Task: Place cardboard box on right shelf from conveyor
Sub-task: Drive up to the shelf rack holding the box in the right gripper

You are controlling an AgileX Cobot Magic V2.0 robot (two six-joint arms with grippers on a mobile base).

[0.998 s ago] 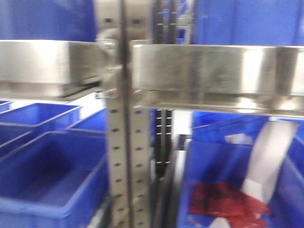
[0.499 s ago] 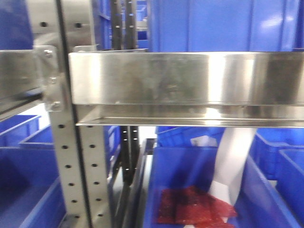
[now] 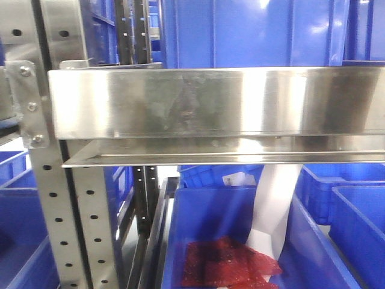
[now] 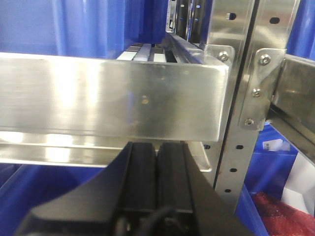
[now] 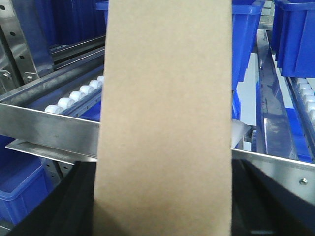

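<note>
Cardboard box [image 5: 165,123] stood upright betw. right hand [image 5: 165,216] fingers, clamped from both sides, in front of right shelf [image 3: 210,102] steel lip, not on it yet. Left hand [image 4: 157,167] was closed tight, empty, facing a steel lip. Blue bins [image 3: 252,33] sat above.

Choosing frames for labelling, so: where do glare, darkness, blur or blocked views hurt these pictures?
Front view: sharp, with white glare bands on the shelf lip. Left wrist view: similar glare on a steel lip; the left gripper is a dark, underlit mass. Right wrist view: the cardboard box blocks the centre, its edges soft; rollers behind look blown out.
</note>
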